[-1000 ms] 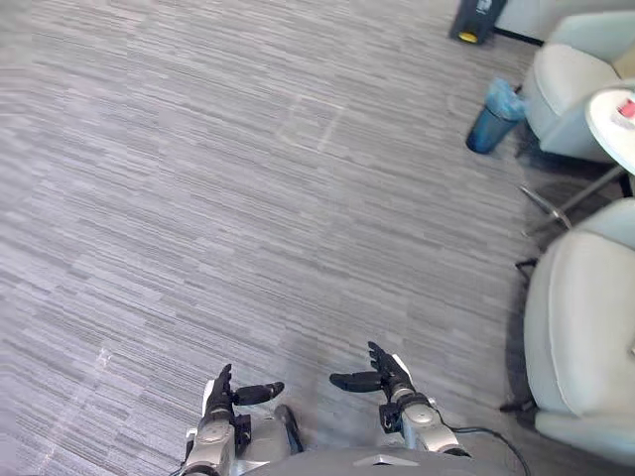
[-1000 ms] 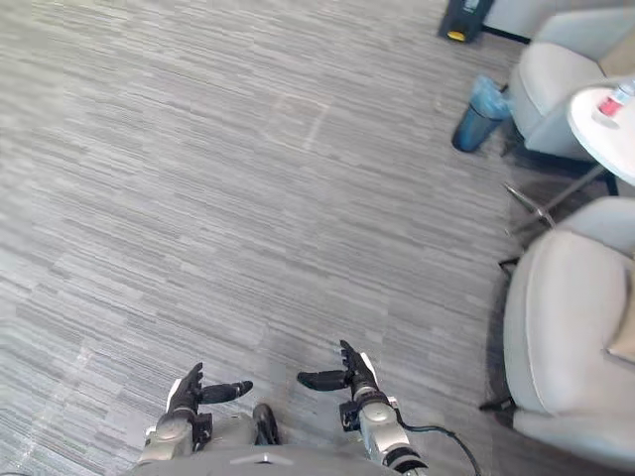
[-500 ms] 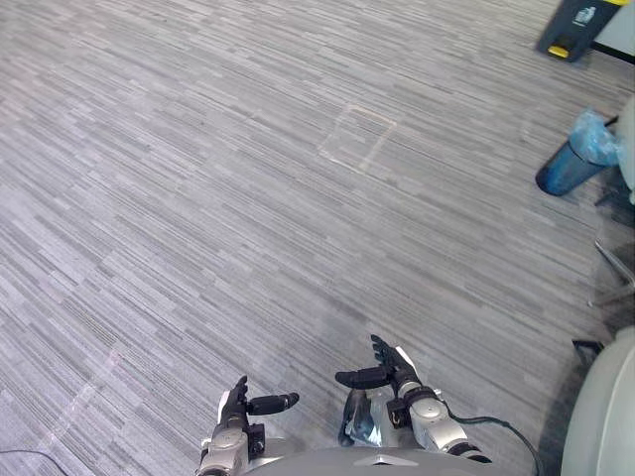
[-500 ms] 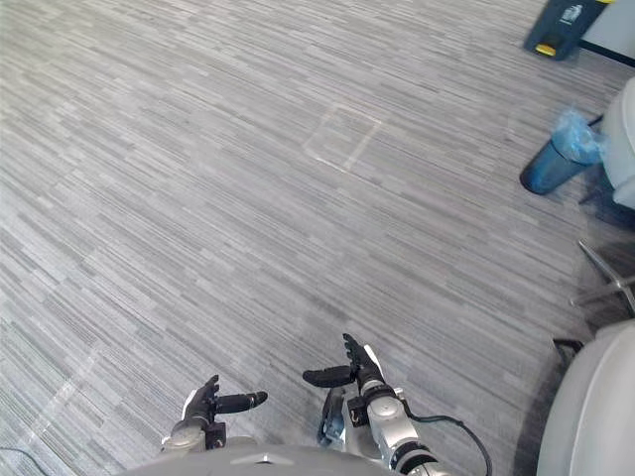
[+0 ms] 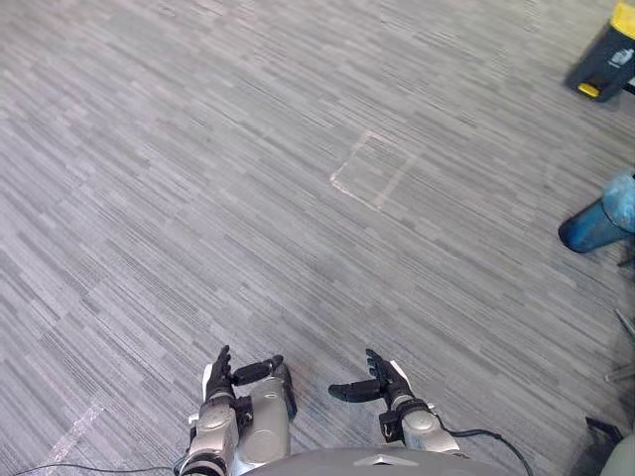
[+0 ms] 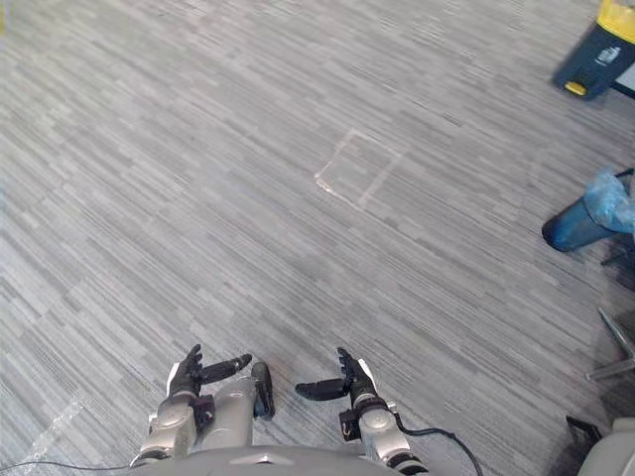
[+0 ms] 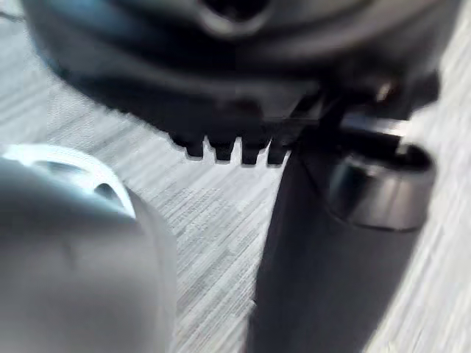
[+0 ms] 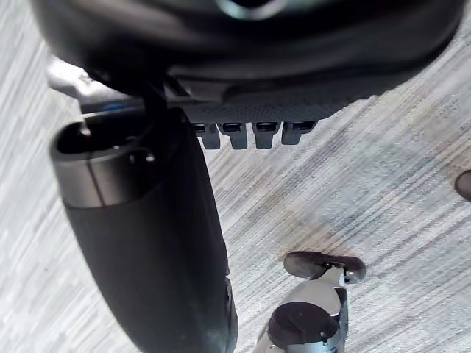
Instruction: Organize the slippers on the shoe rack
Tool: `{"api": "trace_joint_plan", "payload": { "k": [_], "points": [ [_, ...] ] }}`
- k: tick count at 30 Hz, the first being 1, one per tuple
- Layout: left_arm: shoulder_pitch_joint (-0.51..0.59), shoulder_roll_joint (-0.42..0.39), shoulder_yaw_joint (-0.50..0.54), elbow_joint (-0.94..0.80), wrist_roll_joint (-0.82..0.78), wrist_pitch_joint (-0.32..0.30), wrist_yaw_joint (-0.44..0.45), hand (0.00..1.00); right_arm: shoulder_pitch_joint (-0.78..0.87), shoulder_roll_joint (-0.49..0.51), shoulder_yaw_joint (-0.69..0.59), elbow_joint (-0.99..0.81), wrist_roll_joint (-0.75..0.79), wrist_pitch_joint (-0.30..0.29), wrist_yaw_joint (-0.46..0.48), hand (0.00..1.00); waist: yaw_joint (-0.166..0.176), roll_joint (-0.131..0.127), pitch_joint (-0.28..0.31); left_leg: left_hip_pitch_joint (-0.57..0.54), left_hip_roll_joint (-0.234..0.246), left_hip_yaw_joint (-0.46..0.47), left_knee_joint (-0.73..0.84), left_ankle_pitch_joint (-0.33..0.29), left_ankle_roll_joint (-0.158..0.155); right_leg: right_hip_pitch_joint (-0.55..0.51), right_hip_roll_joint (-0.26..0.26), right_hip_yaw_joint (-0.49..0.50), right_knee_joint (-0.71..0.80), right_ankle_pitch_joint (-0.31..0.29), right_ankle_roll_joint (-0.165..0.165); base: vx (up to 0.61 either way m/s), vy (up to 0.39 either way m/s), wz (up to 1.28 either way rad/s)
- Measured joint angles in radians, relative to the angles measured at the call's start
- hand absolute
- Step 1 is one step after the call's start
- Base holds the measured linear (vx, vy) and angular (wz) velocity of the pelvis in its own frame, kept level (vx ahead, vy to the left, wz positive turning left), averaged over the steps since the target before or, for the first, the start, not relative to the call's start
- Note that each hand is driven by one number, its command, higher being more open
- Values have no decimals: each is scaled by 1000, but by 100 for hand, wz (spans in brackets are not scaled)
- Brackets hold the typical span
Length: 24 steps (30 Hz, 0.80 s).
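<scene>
Grey striped carpet stretches ahead of me, with no slippers and no shoe rack on it. My left hand is held low near my body, fingers straight and thumb pointing inward, holding nothing. My right hand hangs beside it at the same height, also open and empty, its thumb sticking out in the right wrist view. The left wrist view looks past the left thumb onto carpet.
A blue bin with a plastic liner lies at the right edge. A dark yellow-topped object stands at the far right corner. A faint square outline marks the carpet ahead. A chair leg shows at the right.
The whole picture has shifted, so the camera has turned left: the chairs and round table have slid out on the right. Both hands stay open in the same low pose.
</scene>
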Motion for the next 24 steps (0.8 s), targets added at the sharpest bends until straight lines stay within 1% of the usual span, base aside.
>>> {"api": "trace_joint_plan", "payload": {
  "k": [1, 2, 3, 4, 5, 6, 7, 8, 9, 10, 11, 12, 13, 14, 15, 16, 17, 18, 19, 20, 21, 22, 23, 24],
  "points": [
    [0, 0, -4, 14, 1, 1, 0, 100, -3, -1, -1, 0, -1, 0, 0, 100, -3, -2, -1, 47, -13, -1, -33, -12, -1, -53, -31, 8, 150, 50, 5, 600, 201, 8],
    [3, 6, -29, 32, 1, 8, 6, 100, -7, -2, 0, -1, -11, 0, 4, 100, -10, 10, 7, 139, -30, -2, -95, -27, 4, -164, -69, 22, 424, 39, -11, 583, 124, 11],
    [9, 10, -49, 44, 2, 11, 10, 100, -13, -3, 1, -7, -11, 0, 12, 100, -24, 16, 10, 227, -33, -6, -152, -31, 0, -246, -68, 18, 563, -37, -62, 576, 109, 9],
    [15, 9, -55, 48, 2, 11, 11, 100, -15, -3, 3, -13, -11, -3, 14, 100, -31, 34, 18, 281, -30, -7, -190, -31, -1, -291, -56, 5, 583, -83, -81, 487, 47, 12],
    [20, 9, -69, 50, 3, 11, 12, 100, -16, -4, 5, -19, -11, -5, 16, 100, -47, 43, 21, 331, -23, -7, -223, -29, -3, -346, -40, -22, 557, -129, -107, 494, 11, 14],
    [20, 7, -75, 52, 10, 11, 11, 100, -26, -4, 6, -20, -11, -8, 18, 100, -54, 56, 29, 377, -7, -7, -252, -29, -4, -421, -19, -58, 465, -169, -129, 577, -36, 18],
    [16, 6, -79, 61, 10, 11, 11, 100, -29, -6, 6, -26, -11, -14, 17, 100, -57, 60, 31, 396, 4, -7, -258, -29, -4, -471, -3, -73, 360, -167, -128, 477, -66, 17],
    [13, 5, -79, 65, 11, 11, 10, 100, -30, -7, 6, -32, -11, -18, 17, 100, -59, 59, 31, 407, 10, -7, -264, -29, -5, -496, 6, -77, 281, -160, -123, 522, -126, 23],
    [13, 2, -80, 70, 11, 13, 10, 100, -31, -8, 7, -43, -10, -25, 19, 100, -63, 59, 31, 436, 22, -9, -282, -34, -13, -524, 23, -80, 116, -116, -110, 459, -134, 39],
    [29, 1, -82, 69, 12, 13, 8, 100, -24, -6, 16, -44, -11, -28, 19, 100, -71, 45, 23, 482, 15, -11, -302, -62, -65, -513, 42, -77, -127, 10, -92, 590, -198, 57],
    [30, 3, -78, 74, 12, 14, 7, 100, -19, -8, 26, -37, -12, -31, 19, 100, -76, 34, 16, 525, 23, -34, -310, -89, -110, -504, 50, -54, -119, 186, -160, 605, -244, 34],
    [23, -9, -79, 82, 14, 16, 7, 100, -35, -16, 28, -28, -13, -27, 20, 100, -66, 63, 15, 546, 55, -38, -312, -93, -117, -511, 68, -50, -57, 131, -151, 597, -248, 3],
    [24, -17, -78, 82, 22, 14, 4, 100, -42, -13, 23, -29, -13, -22, 19, 100, -60, 71, 6, 538, 65, -43, -283, -91, -119, -541, 73, -42, 14, 63, -163, 616, -285, -21],
    [24, -31, -78, 82, 29, 14, 2, 100, -44, -14, 20, -28, -13, -22, 17, 100, -66, 79, 5, 528, 81, -68, -219, -91, -120, -545, 73, -48, 73, 0, -174, 479, -224, -8],
    [25, -33, -78, 82, 33, 14, 1, 100, -40, -14, 19, -26, -13, -20, 15, 100, -69, 85, 1, 513, 91, -88, -169, -90, -123, -539, 74, -55, 87, -24, -176, 711, -328, 11],
    [25, -32, -71, 82, 41, 14, -2, 100, -34, -14, 19, -28, -16, -18, 15, 100, -75, 95, -1, 455, 120, -127, -9, -72, -150, -504, 86, -64, 83, -58, -176, 574, -253, 18],
    [26, -38, -51, 72, 41, 15, -4, 100, -23, -16, 18, -32, -29, -8, 14, 100, -75, 106, 3, 360, 163, -171, 248, -2, -200, -427, 110, -70, 43, -79, -179, 557, -234, 12],
    [29, -46, -29, 60, 41, 16, -4, 100, -17, -18, 19, -33, -29, -1, 12, 100, -71, 109, 3, 310, 187, -171, 382, 1, -222, -385, 125, -69, 16, -87, -182, 510, -160, -3],
    [36, -53, 1, 30, 39, 16, -1, 100, -2, -11, 19, -36, -29, 8, 7, 100, -62, 110, 3, 228, 234, -137, 570, -23, -222, -290, 149, -66, -44, -99, -192, 582, -142, -12],
    [37, -46, 3, 12, 38, 15, 1, 100, 14, -2, 18, -36, -29, 10, 6, 100, -49, 96, -1, 168, 246, -93, 613, -47, -203, -215, 155, -60, -105, -105, -196, 566, -115, -12],
    [38, -45, 3, 6, 38, 15, 2, 100, 16, -1, 18, -36, -29, 10, 5, 100, -47, 90, -4, 150, 245, -75, 604, -56, -191, -195, 155, -56, -121, -100, -188, 450, -51, -19],
    [38, -39, 3, -10, 38, 6, 3, 100, 11, -1, 19, -34, -28, 10, 5, 100, -43, 79, -6, 78, 224, -25, 505, -90, -152, -128, 152, -39, -184, -96, -183, 451, -6, -31],
    [34, -40, 2, -17, 31, 2, 3, 100, 1, -2, 9, -32, -29, 10, 3, 100, -37, 77, -6, 27, 185, -31, 373, -105, -144, -96, 146, -22, -216, -92, -176, 457, 26, -34],
    [32, -40, 2, -19, 29, 1, 3, 100, -2, -1, 2, -30, -29, 10, 2, 100, -34, 74, -4, 17, 171, -37, 324, -104, -143, -87, 141, -19, -223, -92, -175, 467, 111, -47]
  ]
}}
